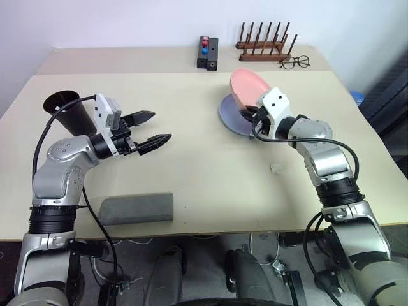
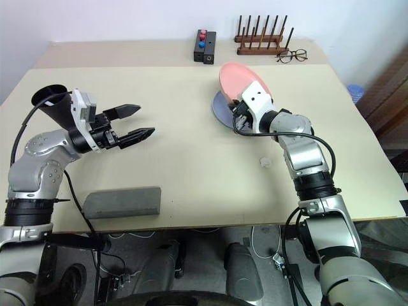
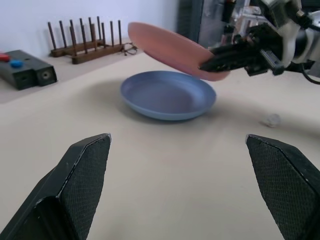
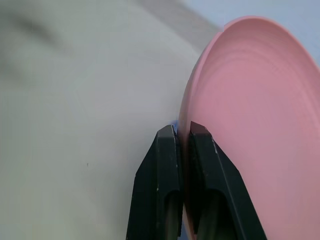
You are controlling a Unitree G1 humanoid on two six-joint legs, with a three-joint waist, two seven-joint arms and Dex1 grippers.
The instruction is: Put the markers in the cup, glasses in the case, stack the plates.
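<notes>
A: right gripper [image 4: 182,132] state?
B: clamped on the rim of the pink plate [image 1: 247,88], one finger each side of the edge. Plate is lifted and tilted, hanging over the blue plate [image 1: 233,118], not touching it

A: left gripper [image 1: 152,128]?
B: jaws spread wide, nothing between them. Held above the desk [image 1: 210,172], pointing across toward the blue plate, well apart from it

A: blue plate?
B: flat on the desk, under the pink one's low edge

A: rest of the task stuff, relative to the blue plate?
B: cup [image 1: 70,109] is far off to the left of it, right behind the left gripper's wrist. Case [image 1: 137,208] lies near the desk's front edge, left of the blue plate and well apart, flap closed

A: anything else?
B: small crumpled white bit [image 1: 276,168] on the desk just in front of the blue plate. Behind it: black box [image 1: 208,53] with red and blue buttons, wooden peg rack [image 1: 264,44], clear spectacles [image 1: 295,62] beside the rack
</notes>
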